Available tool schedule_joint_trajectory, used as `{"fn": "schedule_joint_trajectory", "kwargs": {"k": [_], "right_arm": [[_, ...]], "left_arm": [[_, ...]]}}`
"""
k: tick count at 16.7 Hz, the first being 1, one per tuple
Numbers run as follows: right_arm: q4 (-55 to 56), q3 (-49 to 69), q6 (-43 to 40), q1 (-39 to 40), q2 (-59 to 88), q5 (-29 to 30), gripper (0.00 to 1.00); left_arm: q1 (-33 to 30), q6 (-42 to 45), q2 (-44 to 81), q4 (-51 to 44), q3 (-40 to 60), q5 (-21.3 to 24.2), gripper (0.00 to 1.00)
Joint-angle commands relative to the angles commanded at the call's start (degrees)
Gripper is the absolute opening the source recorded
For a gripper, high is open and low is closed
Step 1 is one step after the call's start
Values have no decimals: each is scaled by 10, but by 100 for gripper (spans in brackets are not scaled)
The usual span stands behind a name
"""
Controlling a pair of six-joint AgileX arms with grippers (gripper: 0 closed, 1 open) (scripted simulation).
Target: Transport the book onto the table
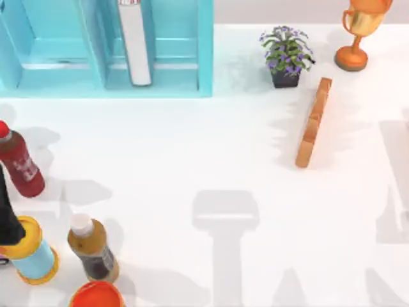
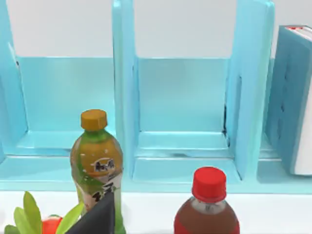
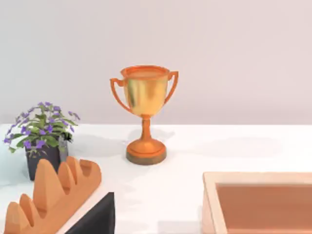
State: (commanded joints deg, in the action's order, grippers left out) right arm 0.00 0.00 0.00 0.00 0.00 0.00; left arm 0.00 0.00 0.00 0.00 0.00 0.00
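Book [image 1: 135, 41], a thick teal-blue hardcover with white-grey page edges, stands upright in a compartment of the turquoise shelf unit [image 1: 204, 45], off the broad white surface [image 1: 192, 166]. We should approach its exposed spine squarely, clear of the red-capped bottle [image 1: 19, 163]. We cannot tell either pincer's state.

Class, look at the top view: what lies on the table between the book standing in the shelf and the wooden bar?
Mostly bare table. Between the book and the wooden bar stands the shelf's right wall, with the potted plant near that line, in the top view.
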Motion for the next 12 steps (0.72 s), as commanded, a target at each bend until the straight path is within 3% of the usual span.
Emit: {"fn": "schedule_joint_trajectory", "kwargs": {"k": [6, 12], "right_arm": [[0, 0, 0, 0, 0, 0, 100], [0, 0, 0, 0, 0, 0, 100]], "left_arm": [[-19, -3, 61, 42, 37, -15, 100], [-87, -13, 331, 193, 166, -73, 100]]}}
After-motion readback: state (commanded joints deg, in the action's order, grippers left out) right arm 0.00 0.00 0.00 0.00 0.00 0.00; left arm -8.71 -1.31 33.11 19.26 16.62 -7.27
